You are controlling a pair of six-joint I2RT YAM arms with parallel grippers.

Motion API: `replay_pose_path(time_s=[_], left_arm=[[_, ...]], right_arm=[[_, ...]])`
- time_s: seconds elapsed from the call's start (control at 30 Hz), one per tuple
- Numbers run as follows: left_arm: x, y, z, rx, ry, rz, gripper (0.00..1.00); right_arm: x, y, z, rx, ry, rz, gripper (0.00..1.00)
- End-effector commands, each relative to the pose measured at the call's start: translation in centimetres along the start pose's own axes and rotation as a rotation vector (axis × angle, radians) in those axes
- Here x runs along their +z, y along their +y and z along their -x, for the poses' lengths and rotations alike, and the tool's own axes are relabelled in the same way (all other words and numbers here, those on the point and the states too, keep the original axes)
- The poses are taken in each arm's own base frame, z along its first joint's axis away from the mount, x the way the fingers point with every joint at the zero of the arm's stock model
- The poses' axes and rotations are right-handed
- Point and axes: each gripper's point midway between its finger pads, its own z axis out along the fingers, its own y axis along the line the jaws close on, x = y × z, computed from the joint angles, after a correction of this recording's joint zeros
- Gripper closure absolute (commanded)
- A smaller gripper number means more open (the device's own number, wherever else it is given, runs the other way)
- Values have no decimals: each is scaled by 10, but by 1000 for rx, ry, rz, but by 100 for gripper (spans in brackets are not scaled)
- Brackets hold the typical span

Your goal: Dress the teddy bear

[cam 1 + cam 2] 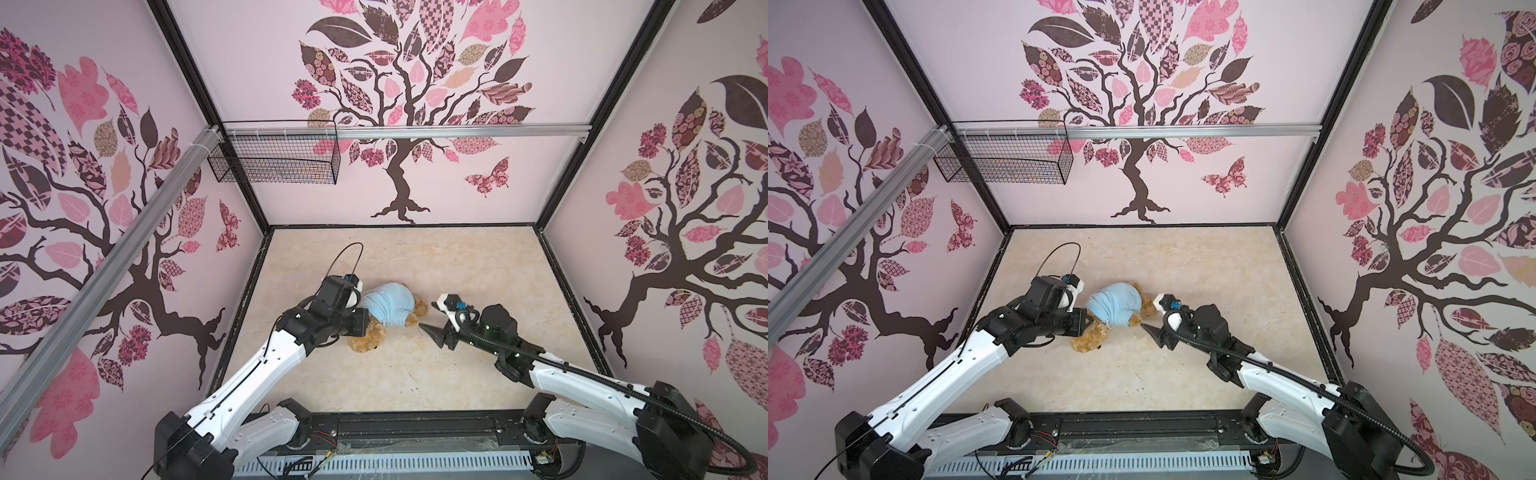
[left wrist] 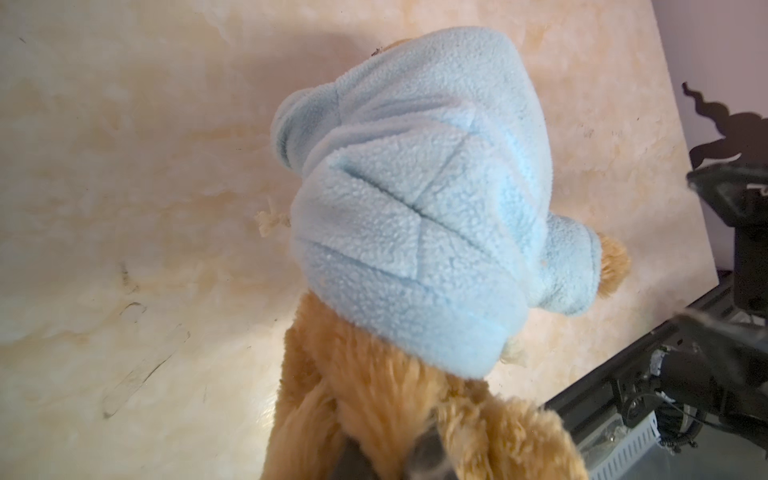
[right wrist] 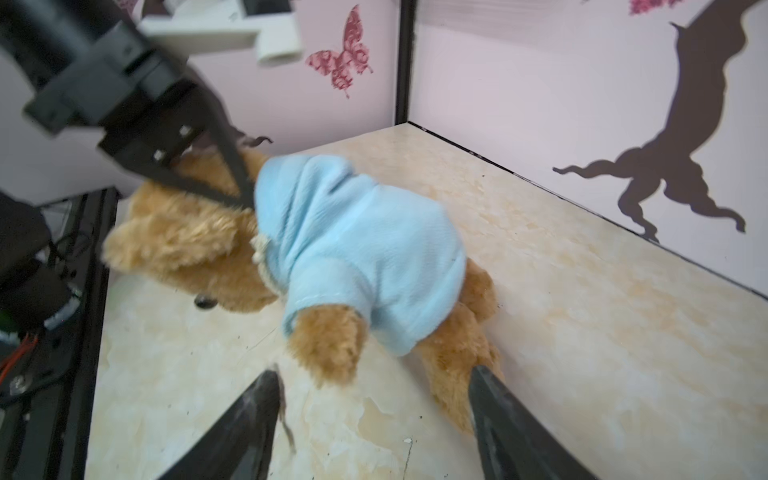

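The left fingers (image 3: 230,162) are seen closed together in the fur at the back of the teddy bear's (image 3: 187,237) head, just above the collar of the light blue shirt (image 3: 353,249). A grip on the bear is judged to be held there. The right fingers (image 3: 253,415) are spread wide, and nothing is held between them. Directly ahead of that open gap lie the bear's sleeved arm and one bare leg. The tip of one finger overlaps the fur of the leg, but contact cannot be confirmed.

In both top views the bear is held up off the desk (image 1: 415,374) by the left gripper, about midway between the two arms. Its long axis is set slantwise, with the head turned toward the left arm and the front edge and the feet toward the right arm and farther back. The shirt is drawn over the torso, and a paw shows out of one sleeve. At the other sleeve, in the left wrist view, no paw can be made out.

The hem and legs are thus judged to fall to the right arm, which is nearer them. Any tug on the hem would best be made along the body, away from the head, against the left hold.
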Motion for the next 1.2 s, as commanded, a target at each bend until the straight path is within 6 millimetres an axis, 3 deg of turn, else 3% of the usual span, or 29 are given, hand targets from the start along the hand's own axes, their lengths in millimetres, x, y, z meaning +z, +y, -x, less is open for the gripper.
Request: replay_pose_path(time_s=[0.0,0.2,0.4,0.5,0.6,0.67,0.77,0.9,1.1,1.17], left_arm=[[-19,2,-7,80,91,43,100],[-27,-15,1,80,113,-26,100],[-25,-23,2,67,120,-63,100],[-24,-29,2,65,129,-95,100],[-24,-36,3,66,133,-132,100],[-26,-38,7,76,125,-141,90],[-30,-33,18,107,84,-103,60],[-49,-10,48,147,-54,61,41],[-119,5,105,92,-390,116,25],[-144,7,118,65,-502,107,22]], right_arm=[[3,13,28,-289,-64,-55,22],[30,30,10,-484,50,-91,17],[54,31,-4,-543,124,-89,27],[63,29,-9,-542,142,-99,41],[66,29,-15,-538,169,-113,65],[63,28,-14,-499,168,-125,76],[55,31,-6,-389,144,-114,86],[42,40,9,-170,132,2,92],[16,50,47,260,51,279,95],[14,45,57,388,49,326,95]])
